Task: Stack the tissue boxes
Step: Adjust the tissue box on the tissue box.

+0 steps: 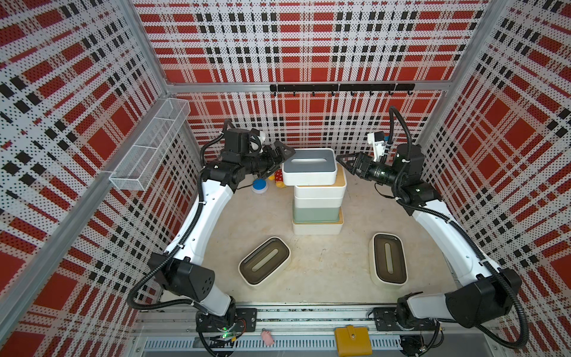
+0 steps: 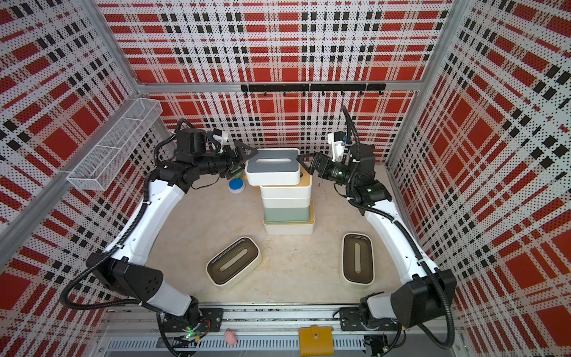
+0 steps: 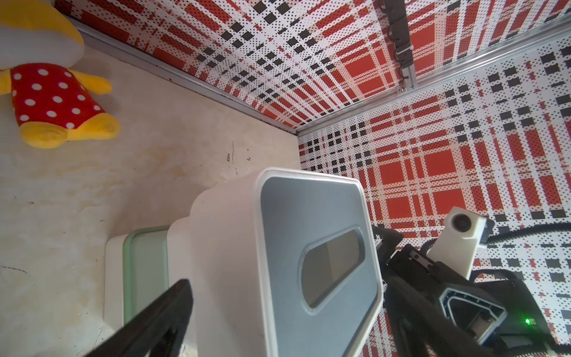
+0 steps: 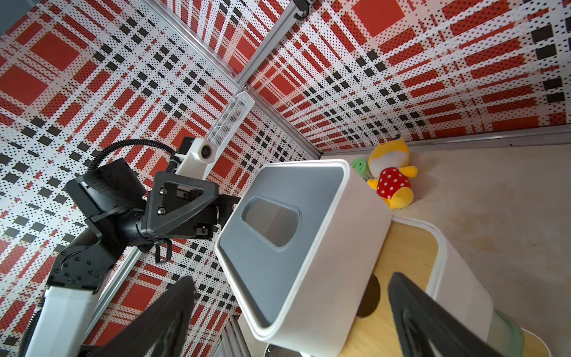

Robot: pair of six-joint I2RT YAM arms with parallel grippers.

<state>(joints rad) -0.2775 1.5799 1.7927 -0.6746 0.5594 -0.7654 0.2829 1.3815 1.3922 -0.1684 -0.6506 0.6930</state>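
We see a beige bench [image 1: 324, 275] with a five-box stack [image 1: 318, 213] toward its back. The grey-lid box [image 1: 309, 167] is on top, shifted off-centre so the bamboo lid below shows. The angled dark-lid box [image 1: 264, 261] and the straight dark-lid box [image 1: 388, 259] lie loose nearer the arm bases, well apart. The left fingers [image 1: 285, 150] are spread wide beside the top box's end, gripping nothing. The right fingers [image 1: 347, 160] are the same at the opposite end. A plush toy [image 3: 55, 102] and a blue disc [image 1: 259, 184] sit near the stack.
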